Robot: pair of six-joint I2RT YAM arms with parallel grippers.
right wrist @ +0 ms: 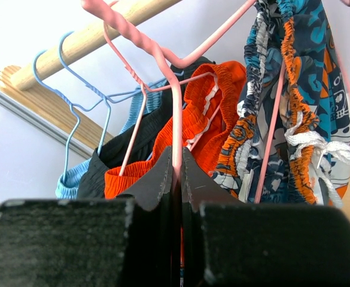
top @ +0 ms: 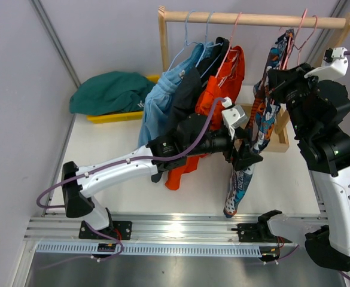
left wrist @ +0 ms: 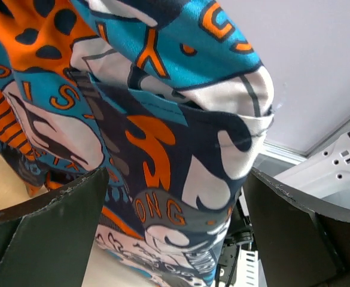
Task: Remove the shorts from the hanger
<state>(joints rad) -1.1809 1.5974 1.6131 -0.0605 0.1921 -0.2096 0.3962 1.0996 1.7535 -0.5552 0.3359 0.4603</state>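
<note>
Item 1, wooden rail (top: 252,19): runs across the back of the bench (top: 103,155) and carries four pairs of shorts on wire hangers.

Item 2, light blue shorts (top: 158,98): leftmost on the rail, on one of the blue hangers (right wrist: 73,95).

Item 3, black shorts (top: 186,89): just right of the light blue pair and touching it.

Item 4, orange shorts (top: 227,81): next to the right. The middle part is hidden behind my left arm.

Item 5, patterned shorts (top: 263,119): rightmost, in navy, teal, orange and white. They hang long from the rail, and the hem reaches down near the front rim of the bench.

Item 6, dark green shorts (top: 110,91): off the rail, heaped on a yellow tray (top: 112,117) at the back left of the bench.

Item 7, my left pincer (top: 245,148): its jaws are wide apart. The wrist view shows the patterned cloth hanging between the two fingers (left wrist: 49,227), not squeezed.

Item 8, my right pincer (right wrist: 177,197): raised beside the waistband of the patterned pair. Its jaws are together, clamped on the thin wire of a pink hanger (right wrist: 163,57) just below its twisted neck.
</note>
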